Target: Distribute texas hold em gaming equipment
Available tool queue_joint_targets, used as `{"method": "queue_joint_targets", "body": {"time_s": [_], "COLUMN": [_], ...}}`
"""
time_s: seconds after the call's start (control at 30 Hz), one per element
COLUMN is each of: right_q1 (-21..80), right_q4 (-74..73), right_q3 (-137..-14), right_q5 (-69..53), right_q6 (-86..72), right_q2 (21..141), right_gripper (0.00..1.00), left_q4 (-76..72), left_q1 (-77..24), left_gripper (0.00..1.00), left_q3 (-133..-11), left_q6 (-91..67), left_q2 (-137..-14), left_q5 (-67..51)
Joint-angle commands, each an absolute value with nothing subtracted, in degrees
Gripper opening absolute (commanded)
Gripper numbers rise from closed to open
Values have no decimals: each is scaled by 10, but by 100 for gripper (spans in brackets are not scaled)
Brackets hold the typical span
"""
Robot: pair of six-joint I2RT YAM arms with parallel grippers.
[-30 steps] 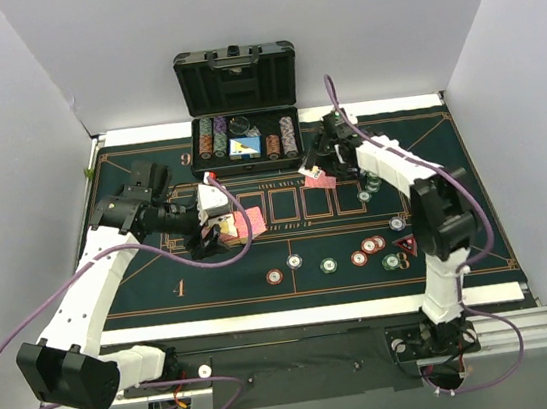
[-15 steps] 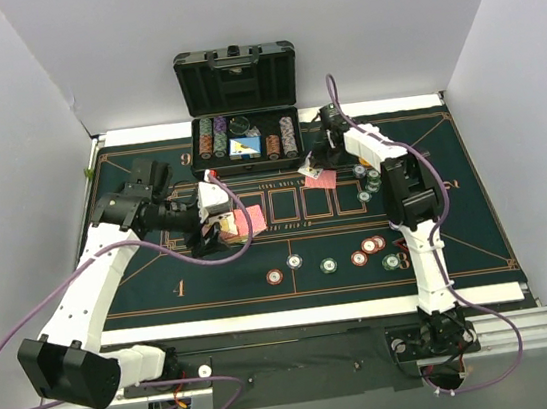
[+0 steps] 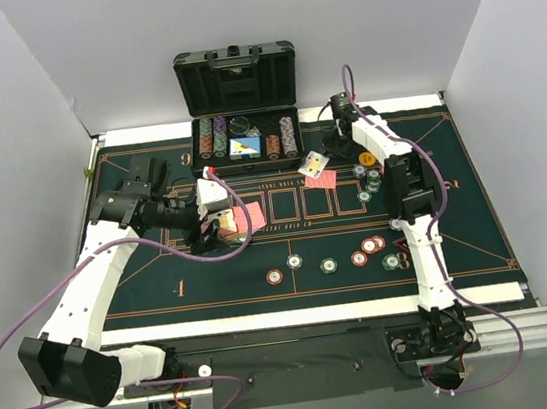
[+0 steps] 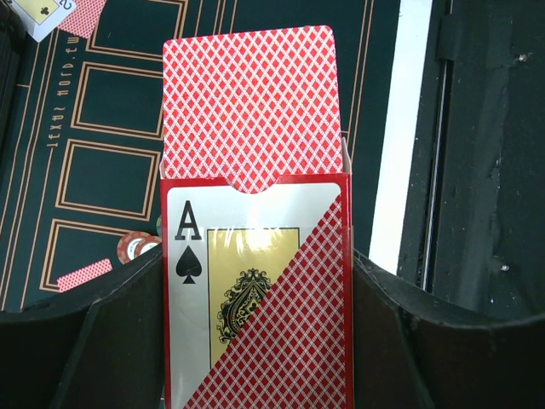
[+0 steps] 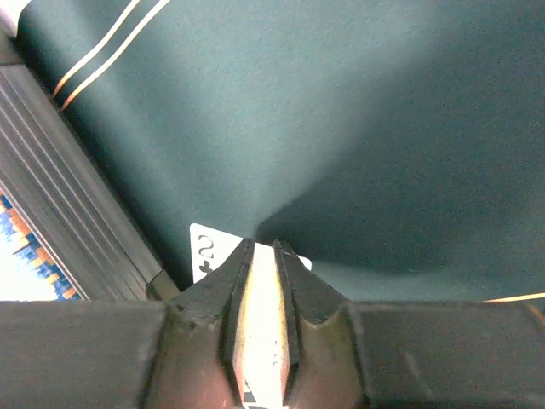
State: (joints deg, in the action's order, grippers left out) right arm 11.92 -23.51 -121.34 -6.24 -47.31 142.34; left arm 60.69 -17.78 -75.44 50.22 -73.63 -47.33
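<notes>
The playing card [image 5: 207,249] I'm dealing is below the right gripper [image 5: 264,247], whose jaws are closed to a slit above it. From the wrist view I see it face-on, with a corner marked 2 and part of its face between the fingers showing. It lies face up just off the right end of the black case [image 3: 237,78], on the green tabletop [image 3: 162,280]. I judge that a thin edge grip is what lets a flat card be carried and laid down. One red-backed card [image 3: 321,182] lies face down on the felt just beside it.

The left gripper [image 4: 255,298] is clamped tight on the card box [image 4: 255,256]. The box mouth points toward the middle of the tabletop, so the deck [image 4: 249,102] sticks out where the other arm can draw from it.

A row of poker chips [image 3: 329,264] is strung out nearer me, with an orange disc [image 3: 366,159] and a few more chips by the right arm.

From overhead I can tell that the card touches the felt. The right forearm hides part of the felt on that side, and in the wrist view the fingers cut off most of the card's face.
</notes>
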Motion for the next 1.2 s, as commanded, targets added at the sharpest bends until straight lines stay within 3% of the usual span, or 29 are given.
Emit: {"method": "queue_joint_targets", "body": {"time_s": [0.0, 0.07, 0.17, 0.43, 0.57, 0.73, 1.17], "right_q1": [113, 120, 143, 213, 223, 220, 171], "right_q4": [-280, -237, -168, -106, -95, -102, -127], "right_q3": [-1202, -1137, -1030, -918, -918, -953, -973], "right_q5": [-17, -21, -30, -76, -94, -84, -37], "right_q6": [-458, -447, -441, -446, -466, -473, -490], "right_q2": [1386, 1326, 1259, 1210, 1242, 1276, 1309], "right_gripper": [20, 33, 36, 27, 11, 1, 0], "left_q4": [606, 603, 598, 591, 591, 594, 594], "left_q1": [-171, -171, -171, -171, -171, -171, -170], "left_gripper": [11, 11, 11, 11, 11, 11, 11], "left_q3": [-778, -775, -773, -771, -770, -772, -778], "left_q6": [513, 513, 510, 505, 505, 507, 508], "left_q2": [-724, -722, -721, -720, -717, -718, -729], "left_q5": [-498, -499, -501, -499, -498, -497, -497]}}
